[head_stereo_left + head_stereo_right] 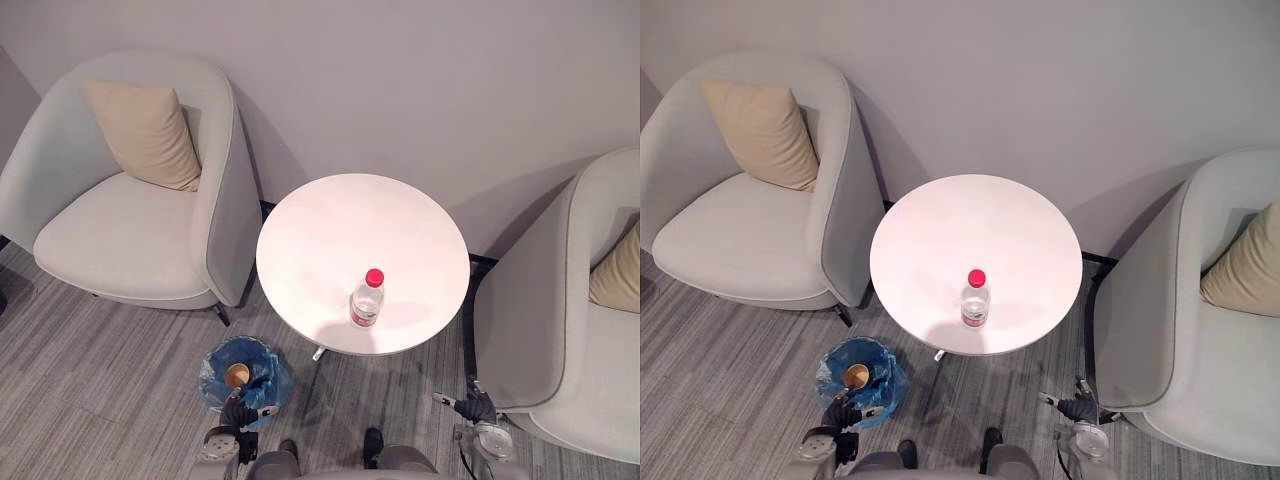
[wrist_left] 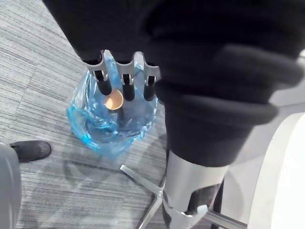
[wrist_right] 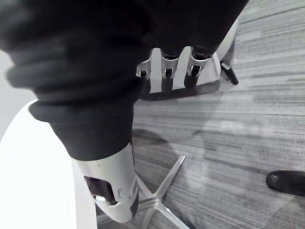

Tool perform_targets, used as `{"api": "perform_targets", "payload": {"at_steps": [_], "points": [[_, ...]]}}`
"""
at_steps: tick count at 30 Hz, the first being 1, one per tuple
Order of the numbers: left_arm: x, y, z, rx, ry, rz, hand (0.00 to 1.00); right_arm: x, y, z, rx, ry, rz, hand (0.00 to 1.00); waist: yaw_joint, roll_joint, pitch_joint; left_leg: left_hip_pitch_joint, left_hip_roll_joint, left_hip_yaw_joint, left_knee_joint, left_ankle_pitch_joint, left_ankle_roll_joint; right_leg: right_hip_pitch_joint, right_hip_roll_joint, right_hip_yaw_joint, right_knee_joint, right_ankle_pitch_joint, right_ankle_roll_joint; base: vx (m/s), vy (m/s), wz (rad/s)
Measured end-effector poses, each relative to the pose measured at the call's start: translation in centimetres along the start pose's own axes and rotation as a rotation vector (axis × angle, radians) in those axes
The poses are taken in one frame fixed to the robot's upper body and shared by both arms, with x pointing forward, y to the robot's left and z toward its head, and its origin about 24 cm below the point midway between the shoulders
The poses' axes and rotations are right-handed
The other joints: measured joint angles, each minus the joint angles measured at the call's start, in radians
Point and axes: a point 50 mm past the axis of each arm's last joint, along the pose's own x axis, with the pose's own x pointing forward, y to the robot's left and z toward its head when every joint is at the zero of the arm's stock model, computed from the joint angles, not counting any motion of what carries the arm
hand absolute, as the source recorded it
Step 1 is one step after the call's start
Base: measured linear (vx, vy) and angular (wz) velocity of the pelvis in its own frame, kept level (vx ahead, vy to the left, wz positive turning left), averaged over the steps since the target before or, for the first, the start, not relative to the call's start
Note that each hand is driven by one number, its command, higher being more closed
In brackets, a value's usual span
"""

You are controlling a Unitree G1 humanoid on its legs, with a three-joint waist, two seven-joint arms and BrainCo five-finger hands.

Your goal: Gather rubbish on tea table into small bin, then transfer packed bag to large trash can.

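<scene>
- the bottle (image 1: 367, 300) stands upright on the tea table (image 1: 330, 215), close to its near edge, with the red cap up and its long axis vertical.
- it lies forward of and above both hands; the right hand (image 1: 475, 408) looks slightly nearer.
- the left hand (image 1: 238, 415) hangs by the small bin (image 1: 212, 385), on the floor off the table's near-left edge.
- both hands are empty, fingers (image 2: 125, 86) loose and straight.
- a paper cup (image 1: 237, 375) sits in the bin.

Right robot hand (image 3: 164, 71) relaxed, empty, above grey carpet (image 3: 233, 133); table's metal base (image 3: 172, 172) beneath, white tabletop (image 3: 28, 186) beside
</scene>
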Motion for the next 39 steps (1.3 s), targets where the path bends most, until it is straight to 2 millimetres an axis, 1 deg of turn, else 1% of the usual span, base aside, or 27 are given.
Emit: {"api": "perform_targets", "payload": {"at_steps": [3, 5, 9, 11, 15, 18, 22, 24, 27, 30, 34, 39], "points": [[-0.1, -0.1, 0.6, -0.002, -0.033, -0.005, 0.0, -0.2, 0.3, 1.3, -0.03, -0.074, 0.033, 0.0, 0.001, -0.001, -0.001, -0.001, -0.012, -0.001, -0.008, 0.006, 0.009, 0.003, -0.013, -0.001, -0.015, 0.009, 0.008, -0.02, 0.053, 0.05], [-0.3, -0.3, 0.8, 0.004, -0.051, -0.015, 0.0, -0.5, 0.5, 2.6, -0.033, -0.146, 0.045, 0.0, 0.001, 0.001, -0.013, -0.002, -0.022, -0.004, -0.016, 0.009, 0.014, 0.008, -0.019, -0.003, -0.032, 0.016, 0.016, -0.01, 0.047, 0.04], [-0.4, -0.9, 0.8, 0.022, -0.057, -0.039, 0.0, -1.0, 0.9, 3.8, -0.05, -0.218, 0.069, 0.0, 0.001, 0.001, -0.035, 0.003, -0.033, -0.016, -0.028, 0.013, 0.018, 0.027, -0.024, -0.017, -0.06, 0.025, 0.019, 0.02, 0.023, 0.1], [-0.4, -0.9, 1.0, 0.022, -0.068, -0.041, 0.0, -1.3, 1.6, 5.1, -0.072, -0.281, 0.098, 0.0, 0.001, 0.001, -0.039, 0.005, -0.034, -0.024, -0.028, 0.013, 0.018, 0.038, -0.025, -0.026, -0.072, 0.028, 0.016, 0.0, 0.013, 0.11], [-0.6, -1.4, 0.8, 0.043, -0.071, -0.064, 0.0, -1.9, 2.3, 6.9, -0.078, -0.379, 0.139, 0.0, 0.001, 0.007, -0.045, 0.006, -0.035, -0.033, -0.028, 0.013, 0.019, 0.048, -0.024, -0.029, -0.084, 0.032, 0.016, -0.01, 0.0, 0.04], [-0.8, -1.6, 0.5, 0.05, -0.065, -0.07, 0.0, -2.2, 2.8, 7.6, -0.1, -0.424, 0.159, 0.0, 0.001, 0.007, -0.046, 0.006, -0.035, -0.041, -0.029, 0.016, 0.021, 0.054, -0.024, -0.035, -0.09, 0.033, 0.014, -0.03, -0.009, 0.09], [-0.8, -1.6, 0.4, 0.051, -0.061, -0.07, 0.0, -2.6, 3.3, 8.4, -0.127, -0.468, 0.184, 0.0, 0.002, 0.007, -0.048, 0.004, -0.035, -0.052, -0.041, 0.029, 0.023, 0.057, -0.024, -0.053, -0.098, 0.039, 0.014, -0.04, -0.015, 0.09], [-1.0, -1.5, -0.1, 0.051, -0.048, -0.069, 0.0, -2.7, 3.8, 8.4, -0.14, -0.473, 0.201, 0.0, 0.003, 0.008, -0.053, 0.004, -0.035, -0.055, -0.041, 0.029, 0.023, 0.059, -0.024, -0.056, -0.098, 0.039, 0.014, -0.04, -0.011, 0.04], [-1.1, -1.5, -0.5, 0.052, -0.035, -0.068, 0.0, -2.8, 3.8, 8.4, -0.161, -0.479, 0.201, 0.0, 0.004, 0.008, -0.053, 0.001, -0.037, -0.064, -0.047, 0.036, 0.022, 0.059, -0.025, -0.059, -0.1, 0.039, 0.014, -0.03, -0.006, 0.09], [-1.1, -1.5, -0.5, 0.053, -0.034, -0.068, 0.0, -3.0, 4.0, 8.7, -0.185, -0.499, 0.216, 0.0, 0.003, 0.007, -0.054, -0.004, -0.038, -0.084, -0.077, 0.058, 0.021, 0.052, -0.026, -0.079, -0.102, 0.04, 0.013, -0.03, -0.021, 0.2], [-1.4, -1.5, -1.2, 0.061, -0.015, -0.075, 0.0, -3.2, 4.3, 9.2, -0.188, -0.523, 0.225, 0.0, 0.004, 0.013, -0.057, -0.008, -0.037, -0.095, -0.078, 0.059, 0.019, 0.054, -0.025, -0.088, -0.107, 0.04, 0.013, -0.02, -0.019, 0.07], [-1.7, -1.7, -2.0, 0.067, 0.006, -0.085, 0.0, -3.1, 4.3, 9.2, -0.186, -0.522, 0.22, 0.0, 0.004, 0.019, -0.064, -0.022, -0.038, -0.112, -0.079, 0.064, 0.015, 0.055, -0.025, -0.111, -0.117, 0.04, 0.013, -0.01, -0.011, 0.12]]}}
